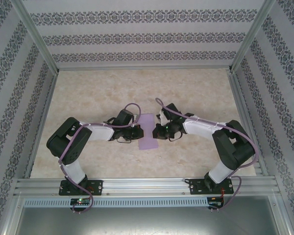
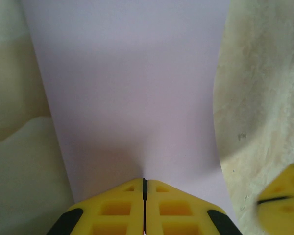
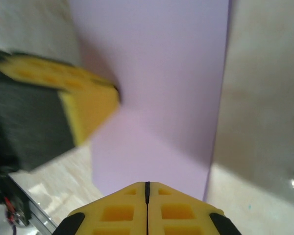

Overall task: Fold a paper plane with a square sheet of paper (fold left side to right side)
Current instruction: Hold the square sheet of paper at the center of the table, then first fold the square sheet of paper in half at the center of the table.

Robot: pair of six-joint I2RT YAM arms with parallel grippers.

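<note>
The square sheet of paper (image 1: 147,131) is lilac and lies flat mid-table as a tall narrow rectangle. My left gripper (image 1: 138,131) is shut, and its yellow fingertips rest on the sheet's left edge. In the left wrist view the paper (image 2: 132,88) spreads ahead of the closed left gripper (image 2: 144,180). My right gripper (image 1: 157,130) is also shut, at the sheet's right edge. The right wrist view has the closed right gripper (image 3: 147,183) at the edge of the paper (image 3: 166,98), with the left gripper's fingers (image 3: 83,98) pressing on it opposite. Nothing is pinched between either pair of jaws.
The table top (image 1: 98,93) is pale marbled stone, bare around the paper. Patterned walls (image 1: 147,36) and aluminium frame rails (image 1: 147,185) enclose it. Both arms reach inward from the near edge, tips close together.
</note>
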